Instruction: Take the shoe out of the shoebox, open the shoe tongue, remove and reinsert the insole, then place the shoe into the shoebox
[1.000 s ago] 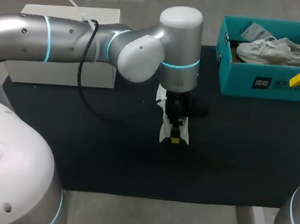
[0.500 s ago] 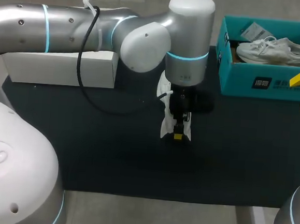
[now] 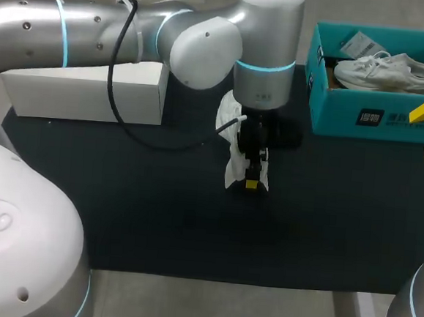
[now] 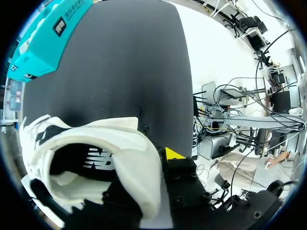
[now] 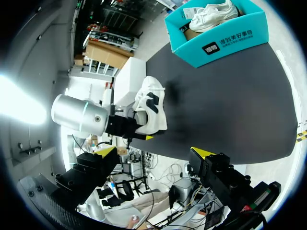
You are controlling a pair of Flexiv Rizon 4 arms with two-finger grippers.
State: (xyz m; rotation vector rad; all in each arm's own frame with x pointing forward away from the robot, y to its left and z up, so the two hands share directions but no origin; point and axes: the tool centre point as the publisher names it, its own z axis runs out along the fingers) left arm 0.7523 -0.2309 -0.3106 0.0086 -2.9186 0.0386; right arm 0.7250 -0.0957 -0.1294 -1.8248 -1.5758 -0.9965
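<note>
Two shoes in view; one white shoe (image 3: 231, 171) is held in the left gripper (image 3: 251, 184), fingers clamped on its collar, above the black mat (image 3: 156, 213), well apart from the teal shoebox (image 3: 376, 120) and nearer me; right gripper (image 5: 154, 152) spread wide, empty, just in front of the shoebox; second white shoe (image 3: 391, 70) lies inside the shoebox.

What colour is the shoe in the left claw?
The shoe is white with black markings; right wrist view shows it best.
</note>
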